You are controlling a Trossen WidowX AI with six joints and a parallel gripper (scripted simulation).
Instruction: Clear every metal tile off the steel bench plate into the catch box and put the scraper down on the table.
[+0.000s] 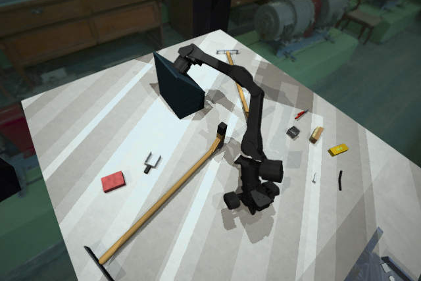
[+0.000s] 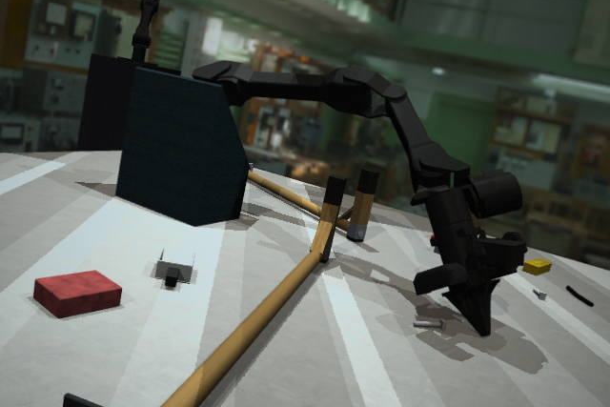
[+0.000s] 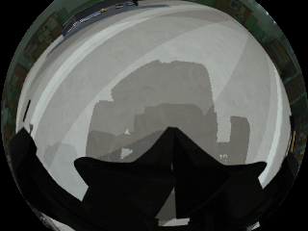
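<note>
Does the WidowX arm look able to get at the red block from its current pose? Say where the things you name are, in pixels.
Probably, after opening its shut gripper (image 1: 252, 212) (image 2: 486, 334) (image 3: 171, 131); the long wooden handle (image 1: 163, 199) (image 2: 260, 314) lies between it and the red block (image 1: 113, 181) (image 2: 77, 293), low enough to lift over.

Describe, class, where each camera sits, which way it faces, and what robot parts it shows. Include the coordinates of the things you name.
Top: high above the table, looking obliquely down; whole black arm and gripper (image 1: 252, 212) (image 2: 485, 334) (image 3: 171, 131).
Exterior: low beside the table, looking across it; arm and gripper.
Wrist: on the arm's end, looking past the gripper's fingers at the tabletop.
Top and exterior share the red rectangular block (image 1: 113, 181) (image 2: 77, 293).
</note>
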